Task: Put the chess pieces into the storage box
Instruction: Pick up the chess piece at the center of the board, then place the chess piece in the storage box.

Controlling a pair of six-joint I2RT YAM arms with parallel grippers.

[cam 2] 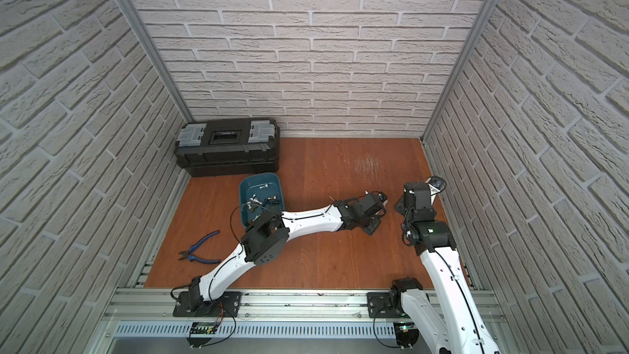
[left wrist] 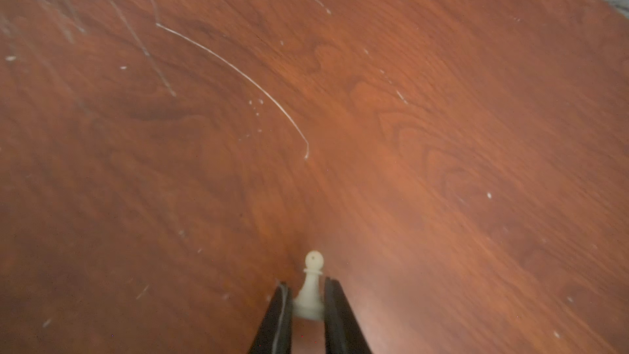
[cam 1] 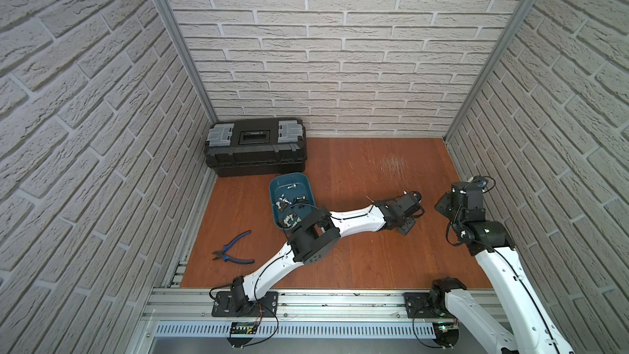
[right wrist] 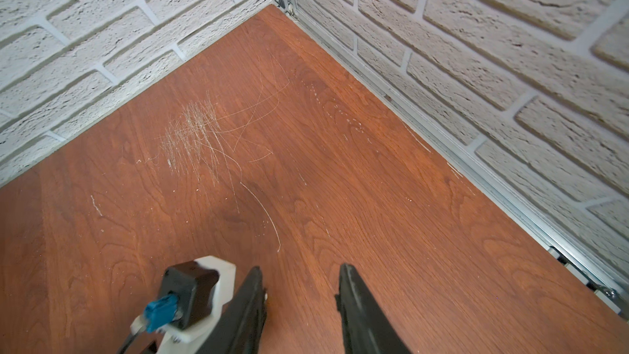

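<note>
Small cream-white plastic pawn (left wrist: pixel 309 287): showing one plain pale tone.
Shallow teal-blue rounded plastic storage box (cam 1: pixel 288 174): holding chess pieces (cam 1: pixel 285 200) gleaming silvery grey, white and dark.
Large black rectangular plastic toolbox (cam 1: pixel 255 161): wearing pale grey latches.
Flat reddish-brown wooden tabletop (cam 1: pixel 367 260): showing swirling grain, streaked with whitish scratches.
Off-white textured wall panels (cam 1: pixel 340 45): carrying a brick pattern.
Blue-handled metal cutting pliers (cam 1: pixel 225 254): showing a dark head.

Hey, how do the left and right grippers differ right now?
The left gripper has its jaws closed on a white pawn; the right gripper holds nothing. The left gripper's jaws stand narrow, the right gripper's well apart. Both have black jaws over the wooden table.
</note>
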